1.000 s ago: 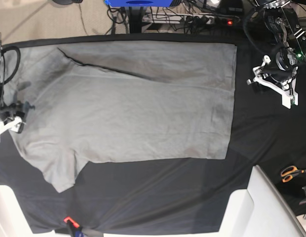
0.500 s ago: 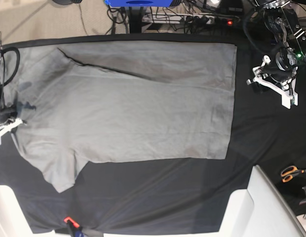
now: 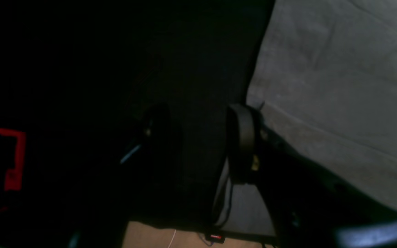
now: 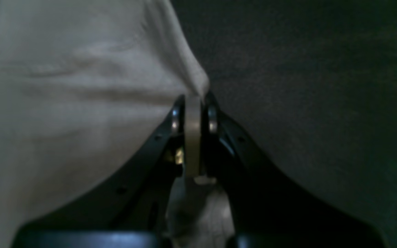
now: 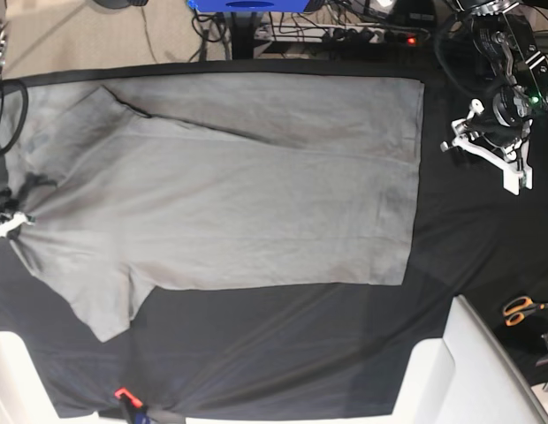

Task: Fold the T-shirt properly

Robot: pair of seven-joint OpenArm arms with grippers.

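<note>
The grey T-shirt (image 5: 256, 185) lies spread flat on the black tablecloth (image 5: 300, 353), hem to the right, one sleeve at the lower left. My right gripper (image 5: 4, 221) is at the table's far left. In the right wrist view it (image 4: 193, 113) is shut on a pinched edge of the T-shirt (image 4: 64, 103). My left gripper (image 5: 490, 159) is over the black cloth to the right of the hem. In the left wrist view it (image 3: 198, 141) is open and empty, with the T-shirt (image 3: 339, 86) just beside one finger.
Orange-handled scissors (image 5: 520, 309) lie at the right edge. White bins (image 5: 486, 371) stand along the front. A red clamp (image 5: 124, 395) sits on the front cloth edge. Cables and a power strip (image 5: 362, 35) lie behind the table.
My right gripper has closed on the shirt's left edge and risen a little. The left arm has not moved.
</note>
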